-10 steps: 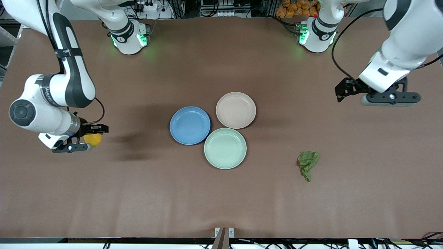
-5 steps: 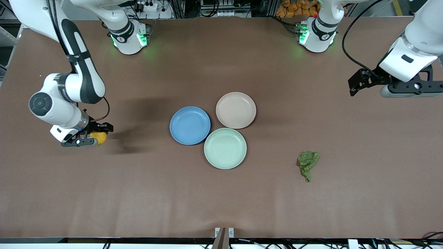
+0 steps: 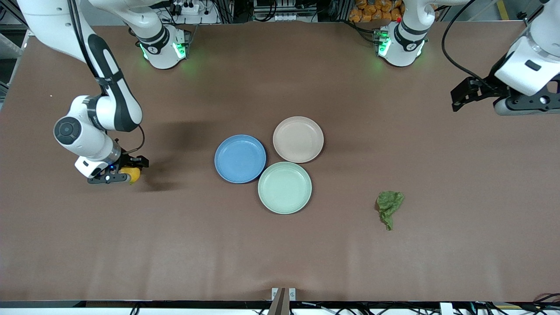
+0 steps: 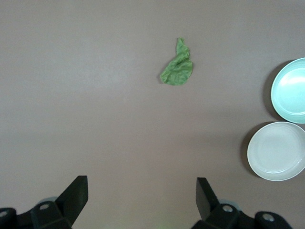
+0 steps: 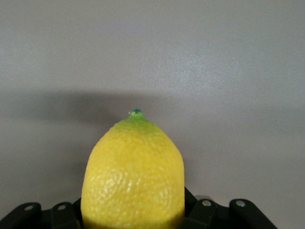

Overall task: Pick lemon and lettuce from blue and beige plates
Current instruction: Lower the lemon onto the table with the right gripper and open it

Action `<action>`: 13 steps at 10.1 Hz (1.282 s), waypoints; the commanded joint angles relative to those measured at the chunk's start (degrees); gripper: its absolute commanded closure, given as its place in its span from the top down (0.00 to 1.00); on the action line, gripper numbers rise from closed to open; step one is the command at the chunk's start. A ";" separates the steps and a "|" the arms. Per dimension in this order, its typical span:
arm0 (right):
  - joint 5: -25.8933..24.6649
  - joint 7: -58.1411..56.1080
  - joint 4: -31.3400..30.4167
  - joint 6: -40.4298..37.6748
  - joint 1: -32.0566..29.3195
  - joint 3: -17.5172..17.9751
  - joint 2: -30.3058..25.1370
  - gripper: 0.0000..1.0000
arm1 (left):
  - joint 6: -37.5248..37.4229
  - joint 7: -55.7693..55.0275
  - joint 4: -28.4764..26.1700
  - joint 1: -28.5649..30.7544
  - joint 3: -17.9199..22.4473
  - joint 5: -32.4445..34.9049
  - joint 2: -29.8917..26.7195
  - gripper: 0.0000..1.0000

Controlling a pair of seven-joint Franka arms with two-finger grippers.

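Yellow, green-tipped lemon (image 5: 133, 176); dark wrinkled lettuce (image 3: 389, 204).

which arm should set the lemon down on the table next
Right. The right gripper is already shut on the lemon, low over bare table toward the right arm's end. The left gripper is open, empty and up over the left arm's end, well away from the lettuce.

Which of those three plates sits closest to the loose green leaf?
The pale mint-green plate: it lies nearest the lettuce; the blue plate and beige plate are farther off.
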 commanded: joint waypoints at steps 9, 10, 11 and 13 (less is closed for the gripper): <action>0.32 -0.21 0.65 5.66 -0.54 1.39 6.73 0.90 | -2.67 0.24 5.67 0.50 0.58 -2.73 2.20 1.00; 0.32 -0.20 1.18 5.05 -0.53 1.39 6.65 1.00 | -2.40 0.15 6.12 0.59 0.58 -2.64 2.38 1.00; 0.32 -0.29 1.36 4.52 -0.53 1.39 6.65 1.00 | -1.71 -0.03 6.12 0.59 0.67 -2.64 2.39 1.00; 0.32 -0.20 5.11 -3.77 -0.53 1.39 5.34 1.00 | -0.47 -0.99 6.30 0.68 0.75 -2.64 2.30 1.00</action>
